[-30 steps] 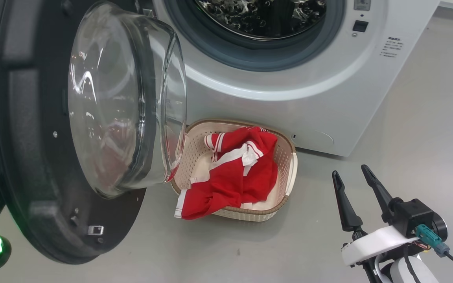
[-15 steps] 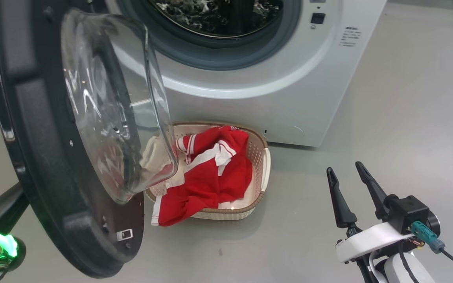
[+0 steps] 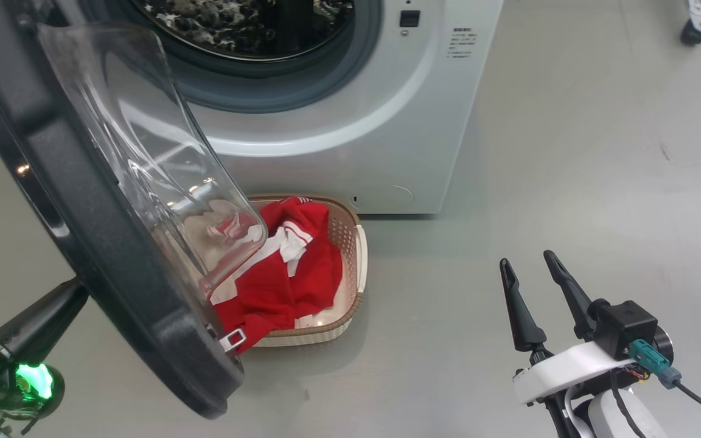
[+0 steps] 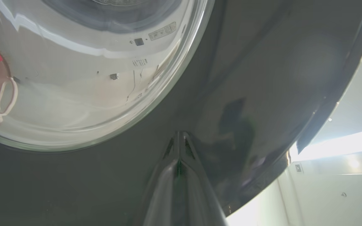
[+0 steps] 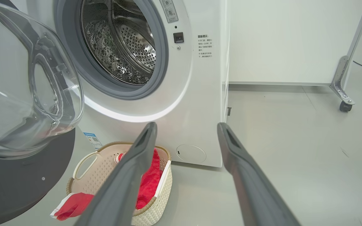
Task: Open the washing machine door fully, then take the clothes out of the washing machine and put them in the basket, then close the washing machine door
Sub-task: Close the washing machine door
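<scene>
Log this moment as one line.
washing machine door: open | clothes: in basket, corner over rim | left gripper: shut, tips at door's outer face | right gripper: open, empty

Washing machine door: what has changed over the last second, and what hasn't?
The washing machine door has swung partway toward the washing machine, now hiding the left part of the basket; the shut left gripper has its tips against the door's outer black rim. The head camera turned too, sliding the scene left. Unchanged: the red clothes lie in the basket, the right gripper is open and idle.
</scene>
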Robot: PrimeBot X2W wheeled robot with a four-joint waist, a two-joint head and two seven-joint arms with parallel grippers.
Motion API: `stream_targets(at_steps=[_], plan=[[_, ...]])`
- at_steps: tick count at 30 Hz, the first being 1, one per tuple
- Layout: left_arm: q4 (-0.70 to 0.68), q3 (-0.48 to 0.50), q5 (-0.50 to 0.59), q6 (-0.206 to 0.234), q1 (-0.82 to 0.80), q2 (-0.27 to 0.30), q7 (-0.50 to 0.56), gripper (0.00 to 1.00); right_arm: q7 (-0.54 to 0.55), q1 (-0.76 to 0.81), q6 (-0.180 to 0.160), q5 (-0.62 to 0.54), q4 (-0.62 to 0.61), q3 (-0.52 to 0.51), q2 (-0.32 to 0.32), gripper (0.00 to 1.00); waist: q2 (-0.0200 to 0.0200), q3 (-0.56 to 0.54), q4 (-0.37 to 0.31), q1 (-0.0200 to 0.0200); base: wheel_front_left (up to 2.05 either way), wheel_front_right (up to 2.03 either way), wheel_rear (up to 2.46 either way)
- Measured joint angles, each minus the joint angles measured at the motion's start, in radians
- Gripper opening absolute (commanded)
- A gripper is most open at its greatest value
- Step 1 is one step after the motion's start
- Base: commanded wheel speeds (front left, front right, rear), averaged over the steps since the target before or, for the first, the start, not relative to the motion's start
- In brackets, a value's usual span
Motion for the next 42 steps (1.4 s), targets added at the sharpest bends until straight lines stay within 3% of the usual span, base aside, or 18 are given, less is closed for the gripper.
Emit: stream_targets(at_steps=[19,42], plan=[[-0.042,-0.039,0.044,0.039,-0.009,-0.012,-0.019,0.00,-0.001,-0.033,0.000,0.007,0.002,0.002,0.005,1.00,0.0000,0.044,-0.138,0.0000,0.00,0.00,0.00],[-0.033,-0.089,0.061,0.087,-0.207,-0.030,-0.054,0.00,-0.004,-0.110,0.001,0.023,-0.041,-0.001,0.013,1.00,0.0000,0.175,-0.232,0.0000,0.00,0.00,0.00]])
